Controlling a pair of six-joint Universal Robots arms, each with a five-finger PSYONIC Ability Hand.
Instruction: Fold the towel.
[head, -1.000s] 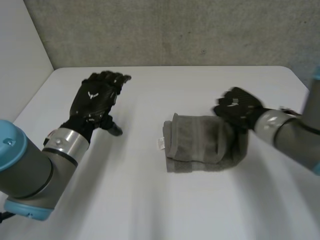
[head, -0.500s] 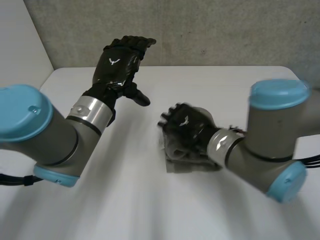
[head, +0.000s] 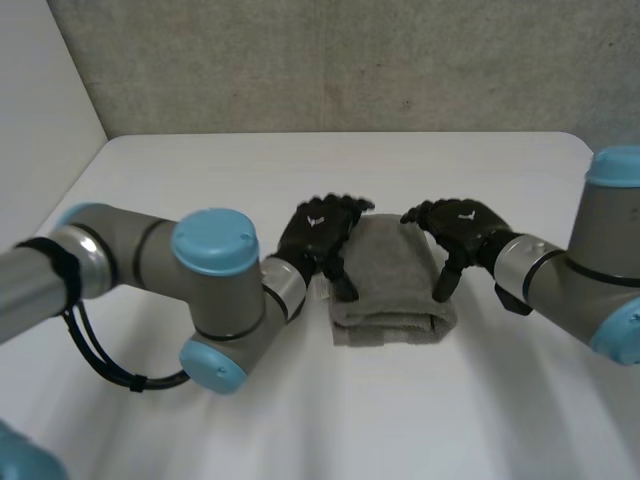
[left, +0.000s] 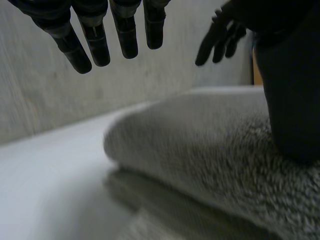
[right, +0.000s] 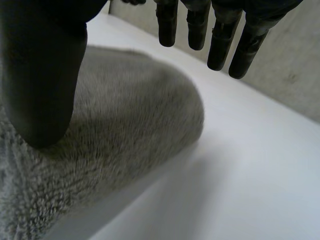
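The grey towel (head: 392, 285) lies folded into a thick small bundle on the white table (head: 300, 400). My left hand (head: 320, 232) is at its left edge and my right hand (head: 462, 225) at its right edge, both open. In the left wrist view the straight fingers (left: 95, 30) hover over the towel (left: 200, 145) while the thumb (left: 290, 100) rests on its top; the right hand (left: 220, 35) shows beyond. In the right wrist view the thumb (right: 40, 85) presses the towel (right: 130, 110) and the fingers (right: 220, 40) stay straight above its rounded fold.
A grey wall (head: 350, 60) rises behind the table's far edge and a pale panel (head: 40, 120) stands at the left. Bare table surface lies in front of the towel and on both sides of the arms.
The left arm swung in from the far left to the towel's left edge. The right hand swept across to the towel's left end and came back to its right edge. The towel is narrower.
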